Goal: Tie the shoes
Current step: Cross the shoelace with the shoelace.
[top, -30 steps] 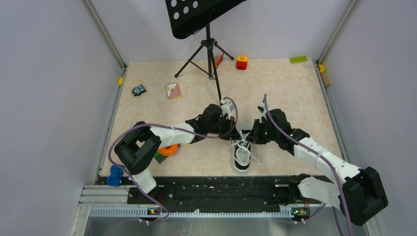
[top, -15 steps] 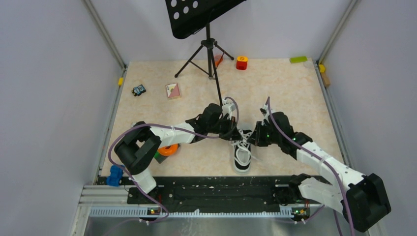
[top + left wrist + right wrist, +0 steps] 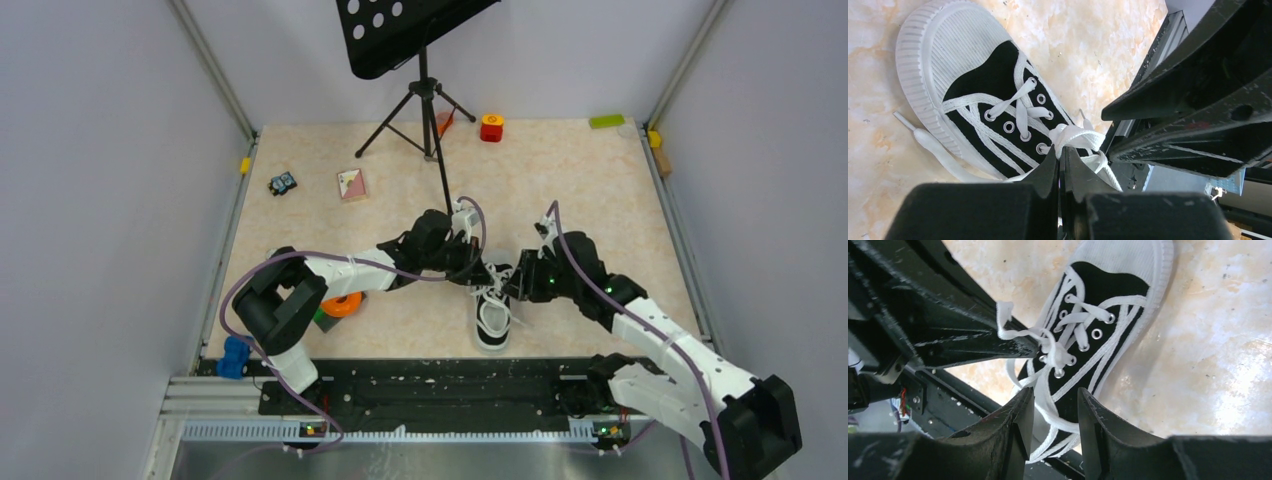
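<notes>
Sneaker (image 3: 490,318) on table (image 3: 600,190); music stand (image 3: 400,30) behind

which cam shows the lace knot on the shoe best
Right wrist: the lace knot sits in plain sight over the eyelets. Left wrist shows it partly behind the shut left gripper; top external shows only a white speck.

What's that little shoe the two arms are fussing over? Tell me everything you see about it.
A small black canvas low-top sneaker with a ribbed white rubber toe cap, white sole, metal eyelets and long white laces, crossed and loosely knotted at the top. It sits on its sole on the beige table. The left gripper pinches a lace by the knot; the right gripper, open, straddles a loose strand.
</notes>
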{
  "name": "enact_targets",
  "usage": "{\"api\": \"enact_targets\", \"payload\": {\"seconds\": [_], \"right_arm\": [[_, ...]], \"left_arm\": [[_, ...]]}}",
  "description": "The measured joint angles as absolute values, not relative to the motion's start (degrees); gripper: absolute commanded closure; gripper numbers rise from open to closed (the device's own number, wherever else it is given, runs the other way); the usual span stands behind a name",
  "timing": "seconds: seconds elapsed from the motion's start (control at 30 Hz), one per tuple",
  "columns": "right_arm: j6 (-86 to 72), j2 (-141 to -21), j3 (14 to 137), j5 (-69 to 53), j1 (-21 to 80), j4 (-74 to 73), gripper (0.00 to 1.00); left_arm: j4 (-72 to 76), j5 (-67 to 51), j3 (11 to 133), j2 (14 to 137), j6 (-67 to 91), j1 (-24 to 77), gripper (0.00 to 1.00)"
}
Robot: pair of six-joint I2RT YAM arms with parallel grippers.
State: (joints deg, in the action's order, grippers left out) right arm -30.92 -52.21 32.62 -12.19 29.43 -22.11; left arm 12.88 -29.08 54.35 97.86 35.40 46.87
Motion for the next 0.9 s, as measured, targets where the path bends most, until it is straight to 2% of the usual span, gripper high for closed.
{"api": "enact_targets", "payload": {"seconds": [0.2,0.4,0.6,0.8,0.9], "right_arm": [[-29.0,-49.9,32.6,-16.6,29.4,-22.6,0.56],[-26.9,-50.7,32.6,-19.0,29.6,-22.6,0.57],[-25.5,-54.3,32.6,-19.6,30.0,-22.5,0.64],[-24.6,-56.0,32.6,-20.5,30.3,-22.3,0.77],[-24.5,-56.4,32.5,-20.9,30.3,-22.1,0.92]], "left_arm": [[12.9,-29.1,54.4,97.9,35.4,46.9,1.00],[12.9,-29.1,54.4,97.9,35.4,46.9,1.00],[12.5,-29.2,55.4,98.0,35.4,46.9,1.00],[12.4,-29.3,55.5,98.0,35.4,46.9,1.00],[12.4,-29.3,55.5,98.0,35.4,46.9,1.00]]}}
